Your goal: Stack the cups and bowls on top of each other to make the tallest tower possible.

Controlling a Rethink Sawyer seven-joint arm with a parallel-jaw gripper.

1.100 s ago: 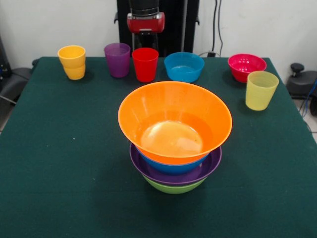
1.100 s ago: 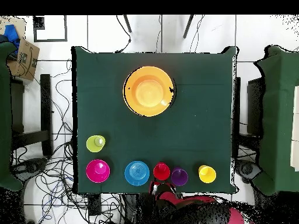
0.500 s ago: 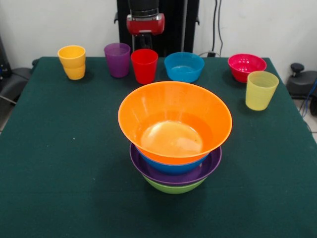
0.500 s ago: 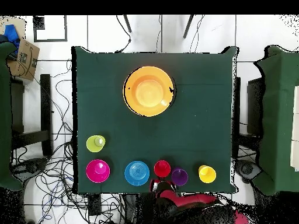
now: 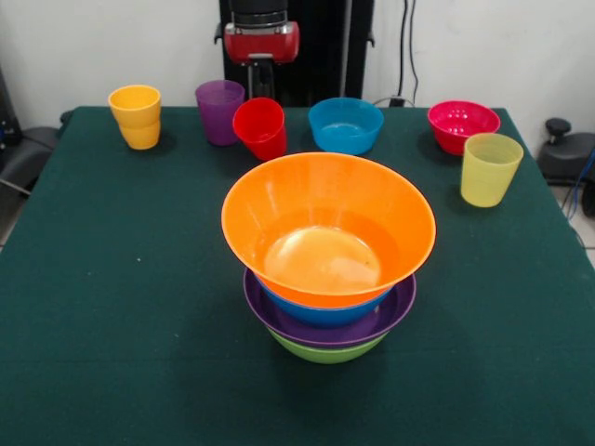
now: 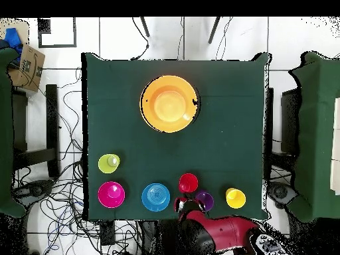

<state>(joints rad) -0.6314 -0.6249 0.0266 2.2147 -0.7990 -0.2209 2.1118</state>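
- Red cup (image 5: 261, 127) tilted, at the table's (image 5: 112, 279) far edge beside the purple cup (image 5: 218, 111).
- Gripper (image 5: 261, 67) behind it — grip cannot be told.
- Tower (image 5: 328, 255) stands centre, orange bowl (image 5: 328, 223) on top.

A table covered in dark green cloth (image 5: 112, 307) fills the middle of the room. Behind it at 12 o'clock stands a plain white wall (image 5: 483, 46) with black cables (image 5: 406, 46) hanging down. The overhead view shows a pale tiled floor (image 6: 119, 36) strewn with tangled wires, and what may be a cardboard box (image 6: 28, 65) at 10 o'clock.
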